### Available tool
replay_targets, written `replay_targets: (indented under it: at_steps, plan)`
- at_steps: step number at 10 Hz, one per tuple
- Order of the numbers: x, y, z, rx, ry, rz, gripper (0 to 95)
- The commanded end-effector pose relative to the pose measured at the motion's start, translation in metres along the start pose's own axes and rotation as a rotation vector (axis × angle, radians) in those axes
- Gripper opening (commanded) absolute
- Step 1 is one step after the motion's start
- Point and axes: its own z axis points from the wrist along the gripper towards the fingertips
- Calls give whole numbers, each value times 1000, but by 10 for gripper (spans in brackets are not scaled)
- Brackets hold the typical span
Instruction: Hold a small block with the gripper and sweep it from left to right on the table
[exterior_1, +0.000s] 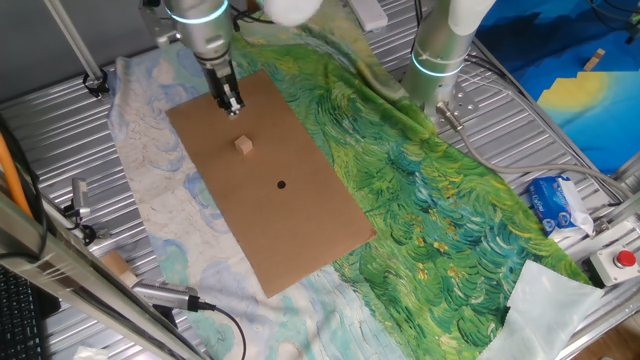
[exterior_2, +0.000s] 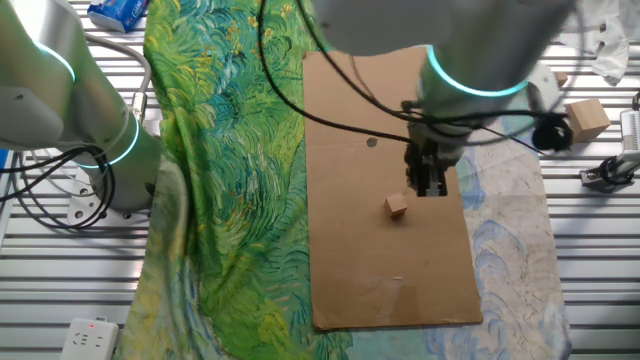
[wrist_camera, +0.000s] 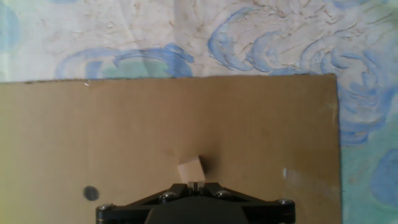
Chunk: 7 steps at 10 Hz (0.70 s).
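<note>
The small block (exterior_1: 243, 146) is a tiny light-tan cube lying free on the brown cardboard sheet (exterior_1: 290, 230), up and left of the black dot (exterior_1: 281, 184). My gripper (exterior_1: 232, 108) hangs over the sheet's far end, a short way from the block, with its jaws together and nothing between them. In the other fixed view the gripper (exterior_2: 430, 188) is just right of the block (exterior_2: 397, 206). In the hand view the block (wrist_camera: 190, 170) sits just beyond the closed gripper (wrist_camera: 194, 184).
The other upright silver arm (exterior_1: 440, 50) stands at the back right beside the green swirl cloth (exterior_1: 430, 200). A pale blue cloth (exterior_1: 160, 200) lies left of the cardboard. A larger tan wooden piece (exterior_2: 588, 118) sits on the ribbed table (exterior_2: 590, 230). A blue packet (exterior_1: 558, 205) lies at the right.
</note>
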Motion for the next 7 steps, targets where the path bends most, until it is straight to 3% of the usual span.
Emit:
replay_targets:
  at_steps: [1,7]
  plan:
    - [0,0,-1,-39,7,16,0]
    - [1,0,-1,-33,27,45,0]
